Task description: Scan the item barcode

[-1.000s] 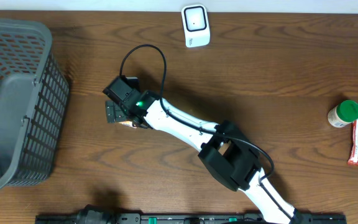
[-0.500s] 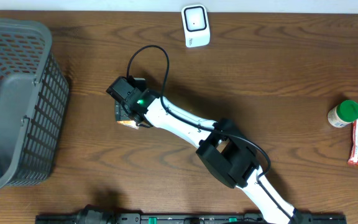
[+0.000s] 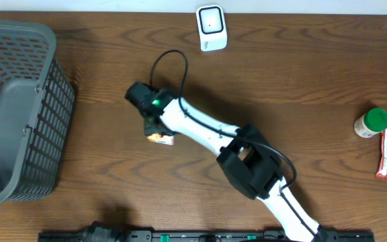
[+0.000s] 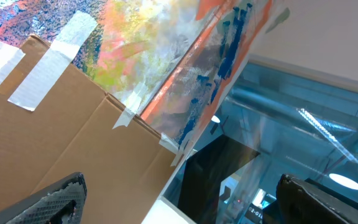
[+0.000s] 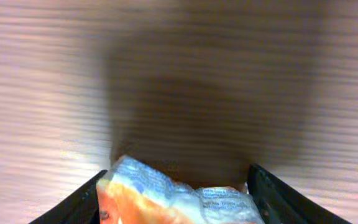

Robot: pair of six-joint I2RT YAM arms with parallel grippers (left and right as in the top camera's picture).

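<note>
Right end effector (image 5: 176, 186) clamped on the orange-and-white packet (image 3: 160, 138)
Its fingers sit against both sides of the packet, out near the middle of the brown worktop (image 3: 301, 74) and well apart from the white scanner (image 3: 211, 28) up at the far edge. Left end effector (image 4: 185, 202) is spread wide with nothing in it, just staring at some cardboard (image 4: 55, 137). Grey basket (image 3: 19, 114) is off on the left side.

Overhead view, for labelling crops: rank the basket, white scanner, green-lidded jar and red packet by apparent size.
1. basket
2. white scanner
3. green-lidded jar and red packet: too alike in apparent size to rank.
</note>
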